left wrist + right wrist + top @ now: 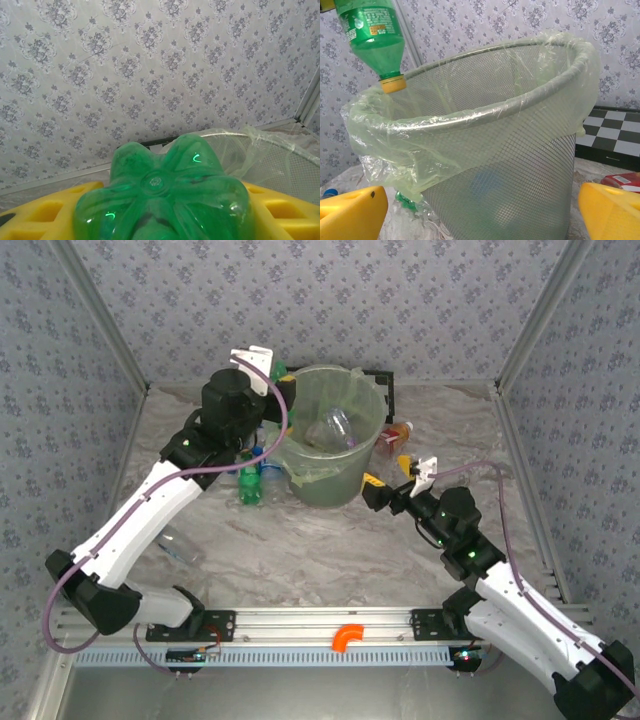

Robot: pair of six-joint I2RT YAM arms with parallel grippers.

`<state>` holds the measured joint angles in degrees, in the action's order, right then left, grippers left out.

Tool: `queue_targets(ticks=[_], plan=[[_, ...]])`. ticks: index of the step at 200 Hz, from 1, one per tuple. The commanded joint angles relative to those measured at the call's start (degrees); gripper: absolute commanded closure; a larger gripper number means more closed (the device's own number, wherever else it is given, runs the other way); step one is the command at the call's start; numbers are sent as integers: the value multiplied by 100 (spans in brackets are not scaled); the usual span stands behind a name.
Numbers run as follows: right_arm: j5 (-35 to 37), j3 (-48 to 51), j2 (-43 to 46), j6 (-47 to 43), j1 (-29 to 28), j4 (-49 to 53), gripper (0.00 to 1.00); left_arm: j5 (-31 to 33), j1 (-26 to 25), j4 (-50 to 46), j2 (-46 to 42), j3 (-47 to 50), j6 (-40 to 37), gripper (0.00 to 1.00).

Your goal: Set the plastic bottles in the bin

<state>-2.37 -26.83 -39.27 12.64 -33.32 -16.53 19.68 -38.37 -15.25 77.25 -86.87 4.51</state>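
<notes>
On the grey marbled tabletop (300,550), toward its far middle, stands the bin (330,485), a round mesh-walled bucket with a thin pale green bag liner (420,150) folded over its rim. Walls papered in a grey floral pattern (330,300) close the table in on three sides. Bare metal posts (105,320) run up the corners. A slotted aluminium rail (300,620) runs along the near edge, and an orange hook-shaped piece (347,637) sits on it between the two arm bases.

The left gripper (270,370) hangs at the bin's far-left rim, its yellow fingers (45,212) clamped on either side of a green bottle (165,195). In the right wrist view that bottle hangs upside down, its yellow cap (393,84) just above the liner at the rim. The right gripper (388,472) hangs well above the tabletop beside the bin's right wall, facing the mesh, its jaws spread wide with nothing between them.

A clear bottle (335,425) lies inside the bin. Left of the bin, a second green bottle (249,485) and a blue-labelled bottle (268,465) lie on the tabletop close against its base. A second clear bottle (182,545) lies nearer, beside the left arm. Right of the bin lies a red-labelled bottle (393,435). Behind the bin rests a black-and-white chequered board (612,132).
</notes>
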Motion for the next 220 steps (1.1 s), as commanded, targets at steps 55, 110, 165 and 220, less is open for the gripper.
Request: queue_targets(ticks=[55,110,165,220], plan=[[103,-33,-50,-192,-100,-109,1,-253,-26,130,386,-544,-148,49],[132,-50,-68,-210,-131,-96,0,-218,-29,236,448,-279,-48,48],[184,-50,-64,-227,-147,-78,0,-136,-30,250,409,-128,24,36],[231,-52,-77,-227,-159,-69,0,-5,-30,222,295,-86,68,0]])
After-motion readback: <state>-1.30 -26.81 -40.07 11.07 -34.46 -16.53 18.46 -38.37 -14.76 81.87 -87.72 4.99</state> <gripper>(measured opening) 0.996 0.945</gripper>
